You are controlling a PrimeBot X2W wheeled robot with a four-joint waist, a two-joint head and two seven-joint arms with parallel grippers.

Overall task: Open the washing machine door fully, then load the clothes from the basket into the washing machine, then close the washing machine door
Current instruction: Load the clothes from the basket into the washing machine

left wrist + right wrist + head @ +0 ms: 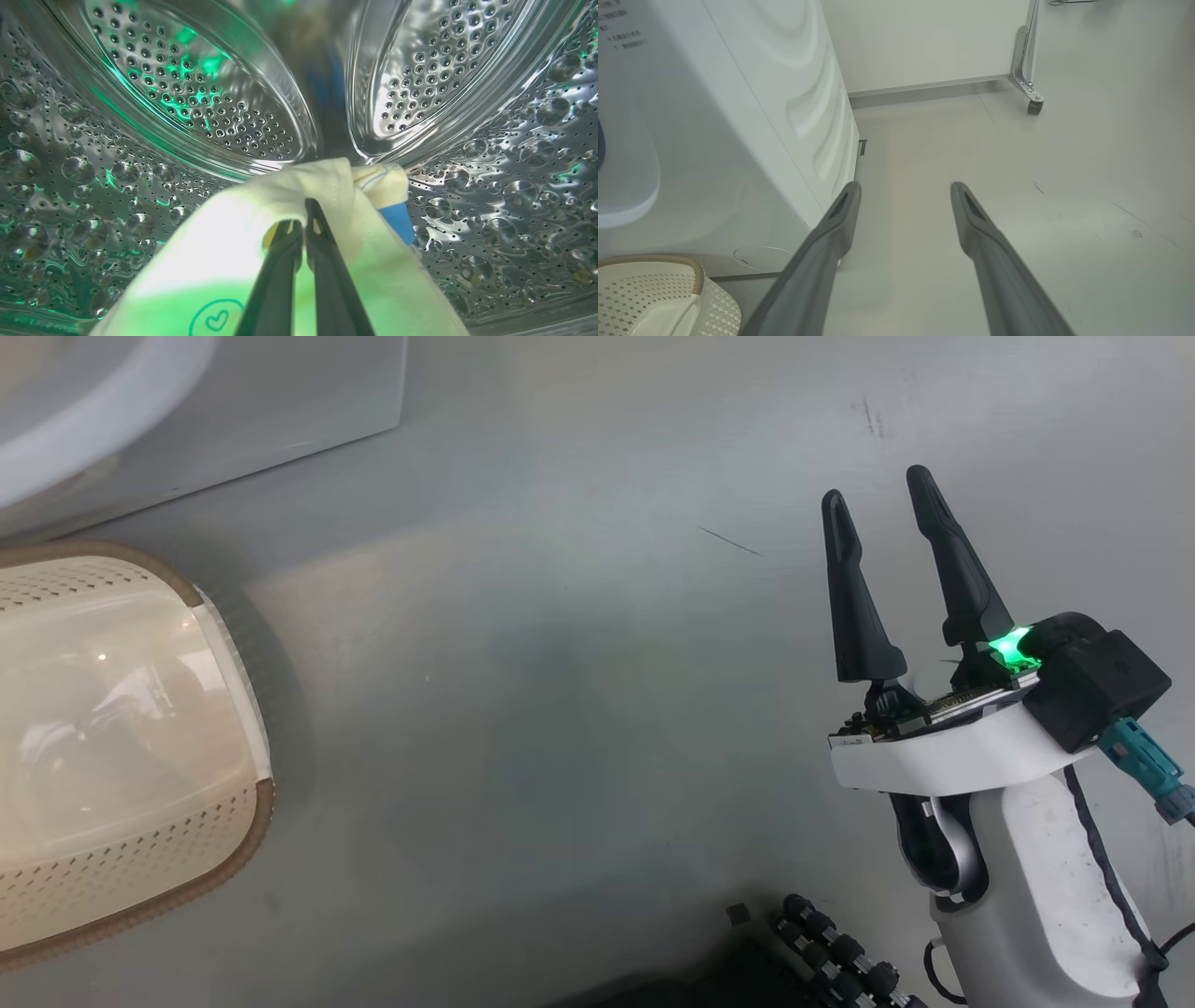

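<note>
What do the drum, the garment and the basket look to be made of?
Drum: metal, likely stainless steel; mirror-bright, embossed and perforated, it reflects green light.
Garment: soft matte fabric, probably cotton; it folds and drapes, with a stitched seam.
Basket: moulded plastic, slightly glossy cream, with regular holes; its brown rim looks woven, maybe moulded too.

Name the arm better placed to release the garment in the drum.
Left. The left gripper is shut on the cream garment inside the steel drum; the right gripper hangs open above the floor.
</note>
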